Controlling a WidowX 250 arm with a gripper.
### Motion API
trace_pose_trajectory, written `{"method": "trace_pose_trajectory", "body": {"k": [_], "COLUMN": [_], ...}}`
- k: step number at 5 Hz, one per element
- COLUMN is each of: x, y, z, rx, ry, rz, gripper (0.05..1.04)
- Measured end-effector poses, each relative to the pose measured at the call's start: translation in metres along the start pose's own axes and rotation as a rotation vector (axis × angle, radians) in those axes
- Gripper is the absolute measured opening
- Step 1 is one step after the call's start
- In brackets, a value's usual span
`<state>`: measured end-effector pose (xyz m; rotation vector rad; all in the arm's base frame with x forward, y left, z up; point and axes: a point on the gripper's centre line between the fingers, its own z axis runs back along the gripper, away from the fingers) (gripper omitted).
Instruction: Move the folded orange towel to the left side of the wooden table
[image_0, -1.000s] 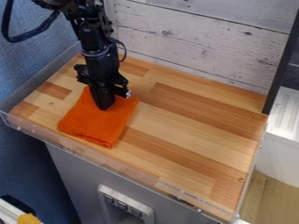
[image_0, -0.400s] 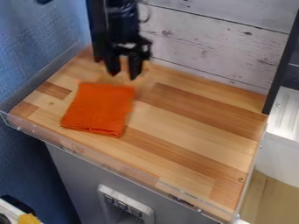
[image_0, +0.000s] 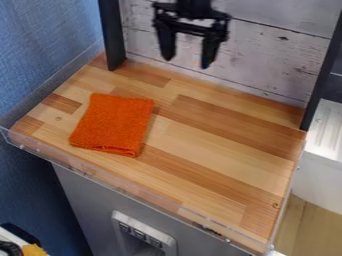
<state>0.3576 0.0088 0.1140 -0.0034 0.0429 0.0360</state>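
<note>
Closest to me, low down, a bit of something yellow (image_0: 33, 250) shows beside the grey front panel (image_0: 87, 210), which carries a pale unit with a row of switches (image_0: 143, 232). Above that, a clear rail (image_0: 100, 177) runs along the near edge of the wooden desk (image_0: 220, 150). A small round fitting (image_0: 276, 205) sits near the right edge, toward the near right corner.

The orange cloth (image_0: 112, 124) lies flat on the left part of the desk, folded into a rough rectangle, its thick folded side turned to the near edge. It is well apart from the right edge.

Farther back, a black post (image_0: 112, 40) stands by the far left corner and another black post (image_0: 322, 75) by the far right one. Between them, raised near the far edge, hangs the black gripper (image_0: 187, 61), pointing down with its two fingers spread apart. It is well apart from the cloth. Behind it rises a whitish plank wall (image_0: 267, 55).
</note>
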Motion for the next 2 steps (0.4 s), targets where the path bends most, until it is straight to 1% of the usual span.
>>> {"method": "trace_pose_trajectory", "body": {"k": [1, 2], "x": [0.004, 0.005], "y": [-0.023, -0.041], "z": [0.013, 0.016], "rx": [0.006, 0.011], "ry": [-0.011, -0.024], "rz": [-0.002, -0.003], "gripper": [0.999, 0.999]}}
